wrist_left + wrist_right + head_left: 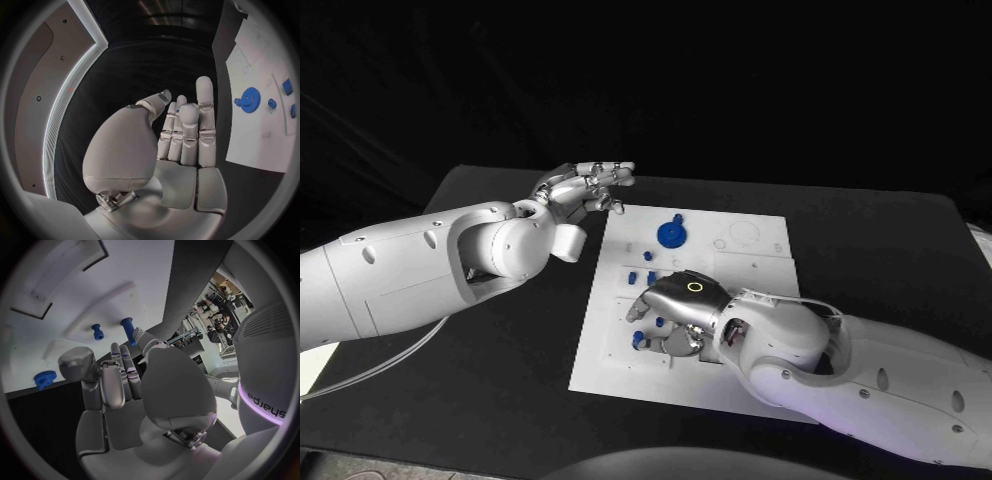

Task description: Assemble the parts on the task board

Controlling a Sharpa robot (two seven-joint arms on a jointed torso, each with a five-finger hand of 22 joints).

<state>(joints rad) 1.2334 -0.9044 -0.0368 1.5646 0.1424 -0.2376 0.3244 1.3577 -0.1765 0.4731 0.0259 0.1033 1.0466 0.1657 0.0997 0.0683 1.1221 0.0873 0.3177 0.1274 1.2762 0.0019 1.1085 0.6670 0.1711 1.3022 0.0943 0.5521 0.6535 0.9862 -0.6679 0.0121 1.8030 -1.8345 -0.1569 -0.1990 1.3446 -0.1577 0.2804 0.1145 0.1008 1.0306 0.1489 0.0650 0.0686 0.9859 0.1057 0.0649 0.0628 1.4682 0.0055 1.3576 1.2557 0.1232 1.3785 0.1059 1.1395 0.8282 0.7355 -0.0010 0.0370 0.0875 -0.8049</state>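
The white task board lies in the middle of the black table. A blue gear sits near its far left part, with small blue pegs just nearer to me. My right hand hovers palm down over the board's left side. Its fingers are apart and nothing lies between them. A blue peg stands just beyond the fingertips, with a second peg beside it; contact cannot be told. My left hand is raised beyond the board's far left corner, fingers straight, holding nothing.
Another small blue part lies by the board's left edge beside my right hand. The gear and two small blue parts lie on the board to the side of my left hand. Bare black table lies left of the board.
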